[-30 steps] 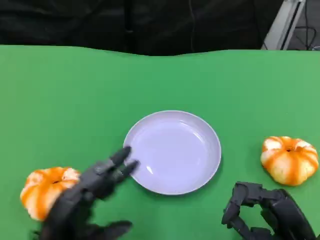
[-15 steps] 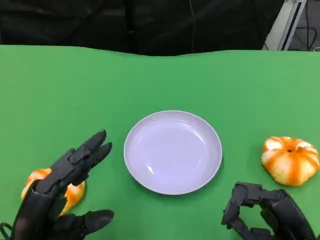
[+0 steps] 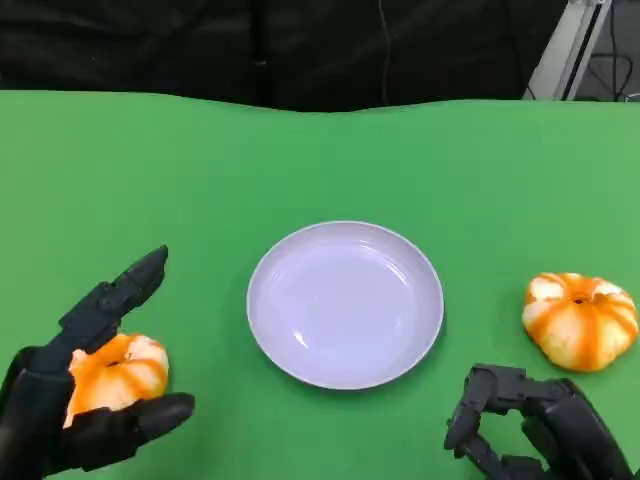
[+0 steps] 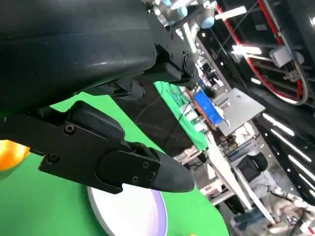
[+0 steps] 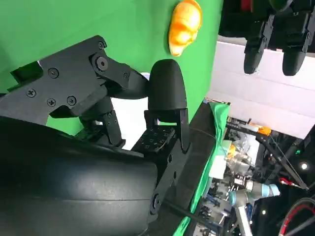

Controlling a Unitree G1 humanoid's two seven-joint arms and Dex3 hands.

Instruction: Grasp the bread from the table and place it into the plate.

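Note:
Two orange-and-white pumpkin-shaped breads lie on the green table. The left bread point(image 3: 120, 368) sits between the spread finger and thumb of my left hand point(image 3: 70, 400), which holds nothing; whether it touches the bread I cannot tell. A sliver of that bread point(image 4: 10, 153) shows past the hand in the left wrist view. The right bread point(image 3: 580, 318) lies apart, just beyond my right hand point(image 3: 530, 430), whose fingers are curled in on nothing. The left bread shows in the right wrist view. The white plate point(image 3: 345, 375) stands in the middle, with nothing in it.
The green table point(image 3: 320, 160) ends at a dark backdrop at the far side. A metal frame leg point(image 3: 565, 50) stands off the table's far right corner. The plate's rim point(image 4: 128, 219) shows beyond my left fingers.
My left hand has drawn back and to the left from the plate's rim, and its finger and thumb now lie on either side of the left bread. The right hand has not moved.

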